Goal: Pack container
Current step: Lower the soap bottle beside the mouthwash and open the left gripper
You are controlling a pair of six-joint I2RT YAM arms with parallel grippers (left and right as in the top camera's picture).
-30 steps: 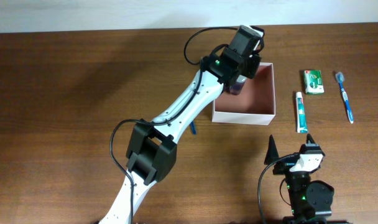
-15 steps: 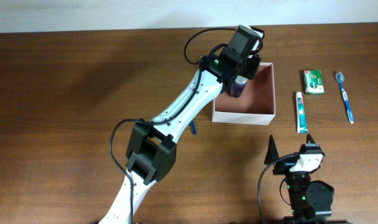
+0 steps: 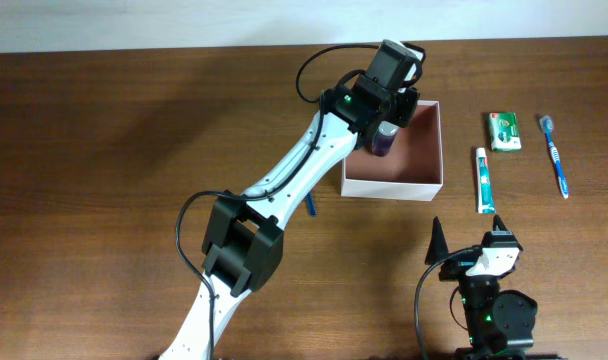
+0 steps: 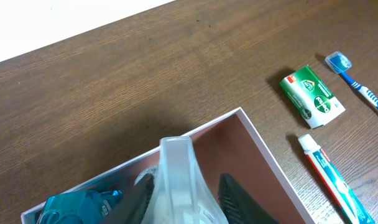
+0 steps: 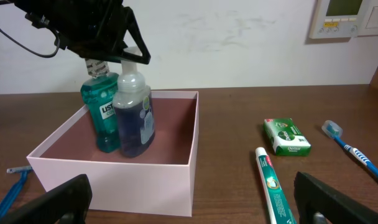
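Observation:
The container (image 3: 394, 187) is a white-walled box with a pinkish-brown inside, at the far middle of the table. It also shows in the left wrist view (image 4: 270, 163) and the right wrist view (image 5: 114, 180). A purple pump bottle (image 3: 382, 143) (image 5: 134, 121) stands upright inside it, beside a teal mouthwash bottle (image 5: 102, 118) (image 4: 77, 205). My left gripper (image 3: 386, 125) (image 4: 186, 199) (image 5: 117, 56) is over the box, shut on the purple bottle's clear pump top (image 4: 176, 168). My right gripper (image 3: 469, 228) (image 5: 195, 205) is open and empty near the front edge.
Right of the box lie a toothpaste tube (image 3: 483, 180) (image 4: 332, 180) (image 5: 273, 186), a small green soap packet (image 3: 503, 131) (image 4: 312, 96) (image 5: 286, 137) and a blue toothbrush (image 3: 556, 155) (image 4: 357, 81) (image 5: 350, 149). A blue razor (image 3: 312, 205) (image 5: 12, 186) lies left of the box.
My left gripper held still over the box. The right arm has not moved.

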